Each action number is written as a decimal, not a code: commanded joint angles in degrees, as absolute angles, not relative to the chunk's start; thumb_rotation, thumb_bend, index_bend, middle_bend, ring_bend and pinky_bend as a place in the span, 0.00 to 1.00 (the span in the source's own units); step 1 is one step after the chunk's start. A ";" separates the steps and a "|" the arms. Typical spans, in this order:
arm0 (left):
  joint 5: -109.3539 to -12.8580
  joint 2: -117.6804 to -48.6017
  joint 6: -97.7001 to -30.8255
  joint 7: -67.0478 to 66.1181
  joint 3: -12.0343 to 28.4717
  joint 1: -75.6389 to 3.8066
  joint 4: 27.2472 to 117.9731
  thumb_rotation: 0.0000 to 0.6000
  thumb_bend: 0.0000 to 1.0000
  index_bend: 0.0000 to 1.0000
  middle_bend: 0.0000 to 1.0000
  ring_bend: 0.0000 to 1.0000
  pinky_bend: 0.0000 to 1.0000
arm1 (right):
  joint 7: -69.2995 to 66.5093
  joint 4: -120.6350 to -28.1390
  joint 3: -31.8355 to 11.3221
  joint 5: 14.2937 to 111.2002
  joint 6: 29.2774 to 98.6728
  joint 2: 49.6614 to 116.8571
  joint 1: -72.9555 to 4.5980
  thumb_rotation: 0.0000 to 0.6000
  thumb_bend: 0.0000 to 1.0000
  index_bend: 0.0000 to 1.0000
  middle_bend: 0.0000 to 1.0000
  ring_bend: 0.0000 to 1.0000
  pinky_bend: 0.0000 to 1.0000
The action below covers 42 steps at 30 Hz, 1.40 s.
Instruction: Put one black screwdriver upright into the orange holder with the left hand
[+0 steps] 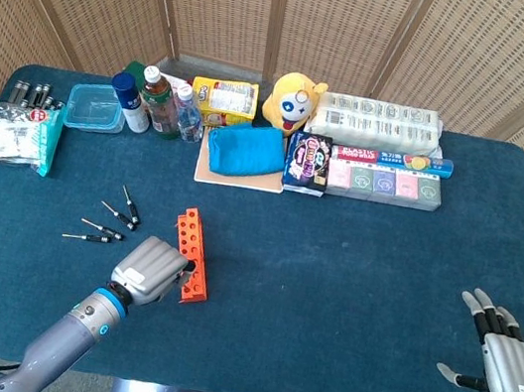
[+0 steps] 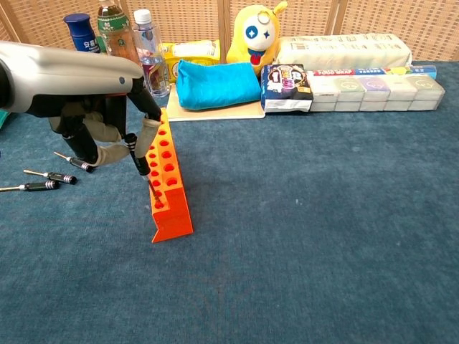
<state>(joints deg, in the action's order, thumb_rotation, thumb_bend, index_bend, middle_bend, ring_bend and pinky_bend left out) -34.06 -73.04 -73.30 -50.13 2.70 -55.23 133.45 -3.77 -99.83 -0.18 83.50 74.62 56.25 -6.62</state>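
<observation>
- My left hand (image 2: 107,140) grips a black screwdriver (image 2: 138,159) — pinched between my fingertips, handle up and shaft slanting down, so it leans rather than stands straight.
- Its tip sits at one of the near holes of the orange holder (image 2: 168,188); in the chest view I cannot tell whether the tip is inside the hole or just touching its rim.
- From the head view my left hand (image 1: 151,270) covers the near-left side of the orange holder (image 1: 194,256), and the screwdriver itself is hidden under my palm.
- The holder lies on the blue table cloth (image 1: 350,271), its long row of holes running away from me.
- Four loose black screwdrivers (image 1: 102,228) lie on the cloth just left of the holder, apart from my hand.
- My right hand (image 1: 504,363) hovers over the near-right corner of the table, fingers spread and holding nothing — well apart from everything else.
- Along the far edge stand bottles (image 1: 162,104), a blue pouch (image 1: 246,149) and a yellow plush toy (image 1: 291,103).
</observation>
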 commanded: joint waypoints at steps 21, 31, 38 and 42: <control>-33.10 -74.46 -75.30 -51.47 2.10 -56.36 133.14 1.00 0.47 0.56 1.00 1.00 1.00 | -4.14 -99.85 -0.22 83.52 74.74 56.05 -6.58 0.87 0.00 0.00 0.02 0.13 0.06; -32.82 -75.17 -75.86 -52.22 1.67 -56.57 132.88 1.00 0.47 0.56 1.00 1.00 1.00 | -4.17 -99.94 -0.20 83.53 74.77 55.93 -6.54 0.88 0.00 0.00 0.02 0.13 0.06; -32.17 -75.43 -75.85 -52.10 1.76 -56.74 132.77 1.00 0.47 0.56 1.00 1.00 1.00 | -4.24 -99.86 -0.25 83.37 74.67 55.91 -6.58 0.87 0.00 0.00 0.02 0.13 0.06; -32.27 -75.48 -76.16 -52.46 1.64 -56.86 133.07 1.00 0.47 0.56 1.00 1.00 1.00 | -4.14 -99.88 -0.21 83.38 74.56 55.95 -6.61 0.87 0.00 0.00 0.02 0.13 0.06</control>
